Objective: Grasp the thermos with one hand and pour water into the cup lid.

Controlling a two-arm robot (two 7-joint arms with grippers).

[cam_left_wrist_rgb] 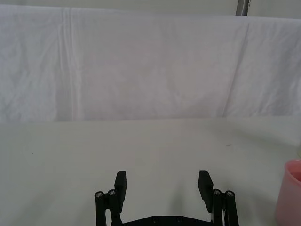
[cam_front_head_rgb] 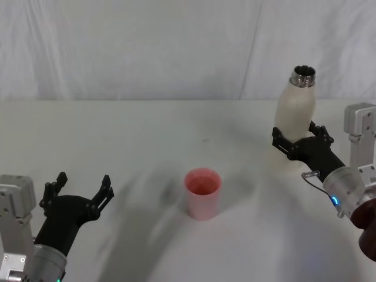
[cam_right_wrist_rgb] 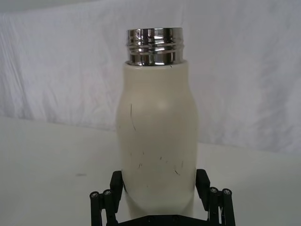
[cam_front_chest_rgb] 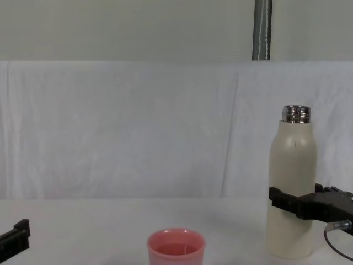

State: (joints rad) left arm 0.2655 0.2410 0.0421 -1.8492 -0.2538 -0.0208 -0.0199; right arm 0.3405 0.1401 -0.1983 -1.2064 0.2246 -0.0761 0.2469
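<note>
Head view high, looking down; chest low, level; both share cup lid (cam_front_head_rgb: pixel 202 192); wrists seemingly close.

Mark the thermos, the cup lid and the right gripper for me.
thermos (cam_front_chest_rgb: pixel 291 182), chest view, cream body.
cup lid (cam_front_head_rgb: pixel 202 194), head view, pink side wall.
right gripper (cam_front_head_rgb: pixel 302 136), head view, between its fingers.

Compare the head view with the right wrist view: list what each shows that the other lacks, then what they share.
Head view alone: the pink cup lid standing mid-table, and the left gripper, open over bare table near the robot's left, holding nothing. It also looks down into the thermos's open mouth.

Right wrist view alone: close detail of the thermos, namely its threaded steel neck and dark scuffs on the cream body.

Both: the thermos upright, the right gripper with a finger on either side of its lower body, the white table and the white cloth backdrop.
</note>
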